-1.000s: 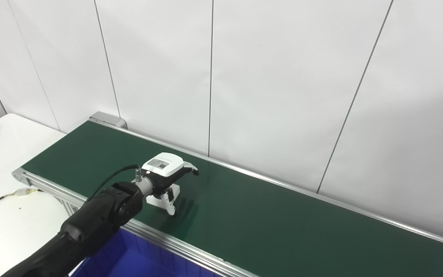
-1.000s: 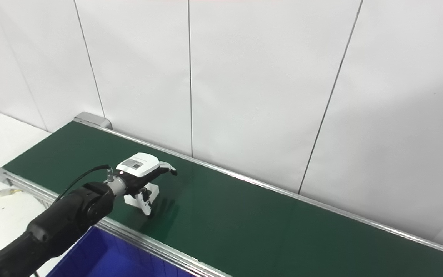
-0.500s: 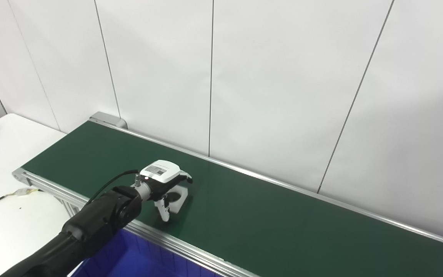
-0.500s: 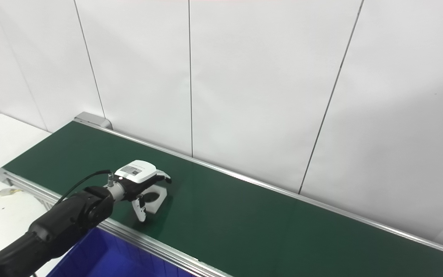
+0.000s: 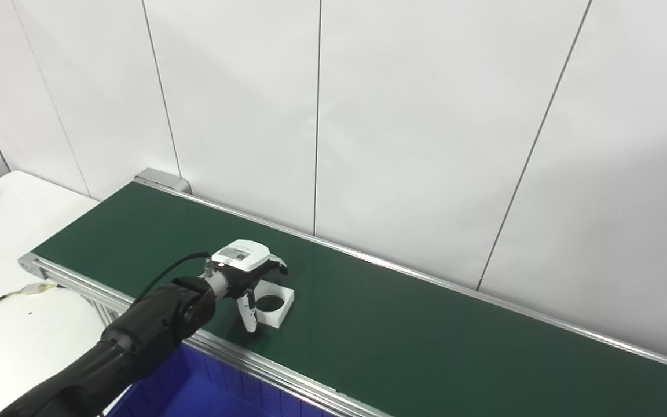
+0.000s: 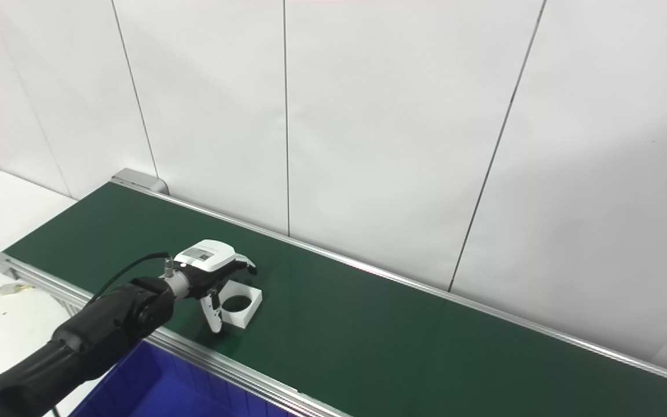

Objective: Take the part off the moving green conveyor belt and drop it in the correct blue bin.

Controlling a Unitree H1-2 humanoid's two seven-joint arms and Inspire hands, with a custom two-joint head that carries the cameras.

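Watching left robot hand (image 5: 248,278) hover over belt (image 5: 403,330), fingers apart, holding nothing. Part (image 5: 274,304) lies on belt just beside fingertips. Looks light, rigid; you pinch opposite walls.

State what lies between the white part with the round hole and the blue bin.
Between the white part and the blue bin lie a bare strip of green belt and the silver rail, shown in both views.
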